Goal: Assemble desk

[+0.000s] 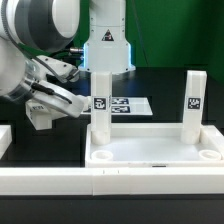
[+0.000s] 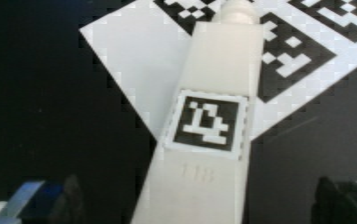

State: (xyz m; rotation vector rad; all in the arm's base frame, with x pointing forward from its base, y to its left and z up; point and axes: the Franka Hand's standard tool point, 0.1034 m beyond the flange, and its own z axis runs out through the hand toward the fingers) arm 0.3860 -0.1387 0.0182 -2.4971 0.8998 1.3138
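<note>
The desk's tabletop lies rim-up on the worktop. From the exterior view's left: the pincer hangs open, holding nothing, just beside the nearer leg, which stands upright, long axis vertical, in the tabletop's corner toward the exterior view's right of it; the second leg stands upright at the neighbouring corner, well apart

I see my white tabletop lying rim-up, one tagged square leg and a second leg upright at neighbouring corners.

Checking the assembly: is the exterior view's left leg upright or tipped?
Upright: the leg stands vertical in the tabletop corner, like the other leg.
</note>
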